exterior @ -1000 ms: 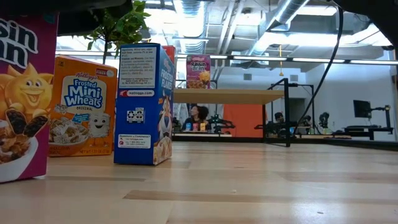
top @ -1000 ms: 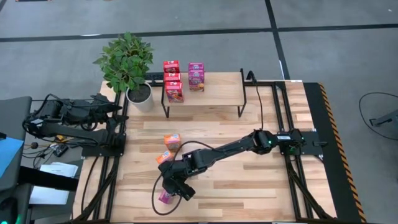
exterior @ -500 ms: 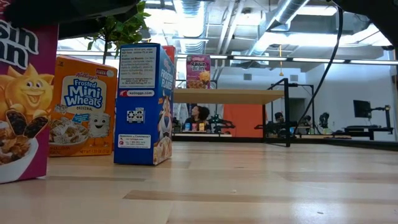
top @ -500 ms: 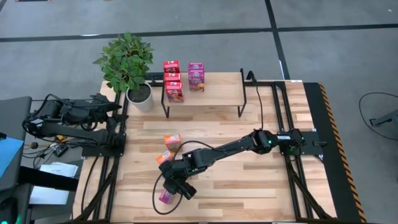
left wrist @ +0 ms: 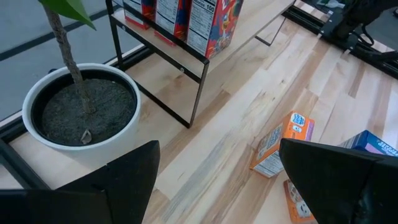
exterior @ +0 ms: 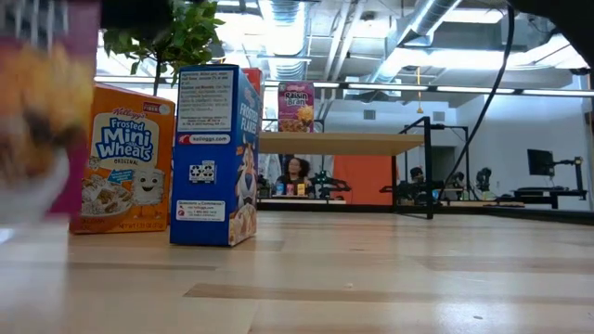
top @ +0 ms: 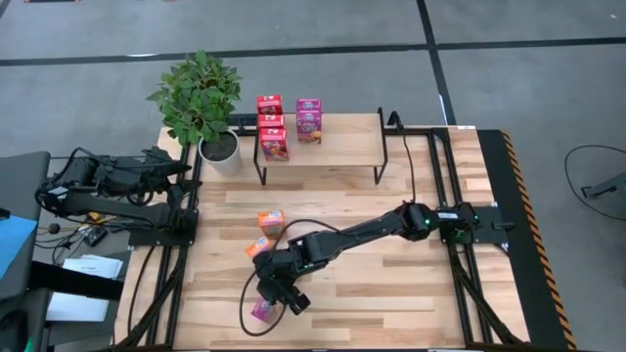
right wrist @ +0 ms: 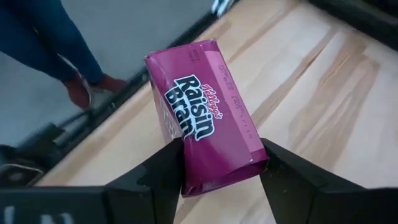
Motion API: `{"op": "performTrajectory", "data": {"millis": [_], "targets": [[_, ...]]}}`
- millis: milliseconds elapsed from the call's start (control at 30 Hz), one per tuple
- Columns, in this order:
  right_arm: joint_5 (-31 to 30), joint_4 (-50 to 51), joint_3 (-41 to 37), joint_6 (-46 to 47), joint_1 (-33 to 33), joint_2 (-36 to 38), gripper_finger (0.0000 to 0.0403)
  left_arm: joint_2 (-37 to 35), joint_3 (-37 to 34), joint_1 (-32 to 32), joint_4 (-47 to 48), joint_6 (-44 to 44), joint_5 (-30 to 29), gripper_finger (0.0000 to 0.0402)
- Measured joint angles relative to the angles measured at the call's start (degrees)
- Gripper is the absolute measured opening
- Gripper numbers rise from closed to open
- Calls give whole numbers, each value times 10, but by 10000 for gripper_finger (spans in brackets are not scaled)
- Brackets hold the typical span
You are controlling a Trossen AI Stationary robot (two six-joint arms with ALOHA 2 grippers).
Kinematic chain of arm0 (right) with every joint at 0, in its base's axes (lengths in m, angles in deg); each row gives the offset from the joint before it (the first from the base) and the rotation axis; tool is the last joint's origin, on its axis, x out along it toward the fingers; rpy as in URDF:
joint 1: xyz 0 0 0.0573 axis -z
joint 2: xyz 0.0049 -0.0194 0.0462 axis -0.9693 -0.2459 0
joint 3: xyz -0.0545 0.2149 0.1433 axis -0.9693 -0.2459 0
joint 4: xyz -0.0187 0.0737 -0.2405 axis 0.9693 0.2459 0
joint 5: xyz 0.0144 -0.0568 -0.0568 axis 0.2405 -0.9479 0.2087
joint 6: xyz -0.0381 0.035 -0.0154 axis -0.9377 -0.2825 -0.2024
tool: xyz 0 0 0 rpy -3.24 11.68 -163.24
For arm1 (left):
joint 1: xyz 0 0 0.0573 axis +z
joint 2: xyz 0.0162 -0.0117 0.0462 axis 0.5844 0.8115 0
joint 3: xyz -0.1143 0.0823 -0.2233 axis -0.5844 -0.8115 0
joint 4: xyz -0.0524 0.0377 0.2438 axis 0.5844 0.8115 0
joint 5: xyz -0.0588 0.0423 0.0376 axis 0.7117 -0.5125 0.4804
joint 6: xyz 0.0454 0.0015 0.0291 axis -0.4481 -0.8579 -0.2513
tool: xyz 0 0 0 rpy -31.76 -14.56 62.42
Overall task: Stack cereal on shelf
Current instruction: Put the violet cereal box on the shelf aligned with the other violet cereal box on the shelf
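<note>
the right gripper [right wrist: 214, 171] is clamping a purple raisin bran box [right wrist: 208, 140] over the plank table [top: 391, 284], left gripper [left wrist: 217, 180] gaping near the potted plant [top: 201, 98], shelf [top: 342, 142] behind.

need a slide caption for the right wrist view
Right gripper closed around a magenta-purple cardboard Raisin Bran cereal box over the light plank tabletop.

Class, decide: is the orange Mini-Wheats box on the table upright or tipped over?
Upright. In the low view the orange Mini-Wheats box stands on its base, print level, beside the blue box.
</note>
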Motion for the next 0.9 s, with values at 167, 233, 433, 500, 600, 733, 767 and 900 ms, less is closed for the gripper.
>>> {"op": "performTrajectory", "data": {"millis": [167, 233, 433, 500, 600, 733, 767, 900], "targets": [[-1, 7, 0, 29, 6, 45, 222, 0, 0, 0, 0, 3, 2, 321], [-1, 12, 0, 46, 14, 71, 223, 0, 0, 0, 0, 5, 4, 321], [-57, 49, 1, 83, 60, 166, 223, 0, 0, 0, 0, 18, 4, 321], [-101, 78, 1, 85, 80, 197, 222, 0, 0, 0, 0, 18, 3, 321], [-153, 115, 1, 88, 116, 234, 220, 0, 0, 0, 0, 18, 0, 321], [-205, 180, 1, 106, 173, 273, 221, 0, 0, 0, 0, 17, -2, 321], [-213, 207, 1, 111, 188, 280, 222, 0, 0, 0, 0, 17, -5, 321], [-215, 272, 1, 130, 247, 288, 223, 0, 0, 0, 0, 11, -8, 321]]}}
